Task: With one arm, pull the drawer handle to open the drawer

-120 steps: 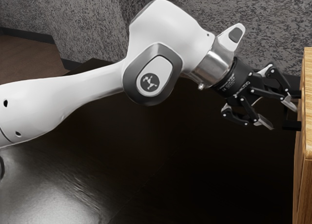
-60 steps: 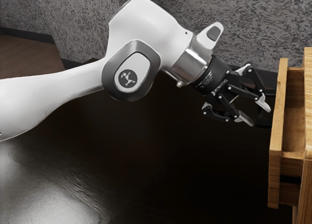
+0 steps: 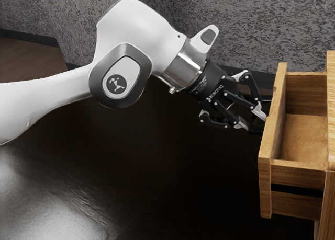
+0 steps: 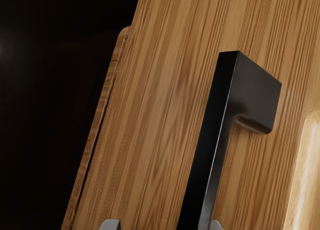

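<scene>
The drawer (image 3: 272, 146) now stands well out of the cabinet (image 3: 330, 93) at the exterior view's right. 1.0 s ago its front lay flush, and 0.5 s ago it was only partly out. The black drawer handle (image 4: 220, 140) lies between the jaws of the gripper (image 3: 253, 120); whether both press it I cannot tell. The arm has drawn back toward the exterior view's left. I judge the opening largely done.
</scene>
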Robot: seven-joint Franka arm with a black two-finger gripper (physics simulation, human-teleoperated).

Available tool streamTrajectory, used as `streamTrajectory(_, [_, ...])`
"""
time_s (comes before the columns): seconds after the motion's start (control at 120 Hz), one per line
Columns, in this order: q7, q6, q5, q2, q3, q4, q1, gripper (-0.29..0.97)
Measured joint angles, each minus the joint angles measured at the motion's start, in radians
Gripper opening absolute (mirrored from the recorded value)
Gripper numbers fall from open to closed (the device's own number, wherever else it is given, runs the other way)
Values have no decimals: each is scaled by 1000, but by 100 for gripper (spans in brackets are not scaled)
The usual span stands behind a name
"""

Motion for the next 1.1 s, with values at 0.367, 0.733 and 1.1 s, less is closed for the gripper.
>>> streamTrajectory(0.367, [1, -7, -1, 0, -116, -89, 174, 7])
streamTrajectory(0.733, [0, -9, -13, 9, -247, -194, 397, 4])
streamTrajectory(1.1, [-24, -8, 94, 2, -633, -239, 753, 42])
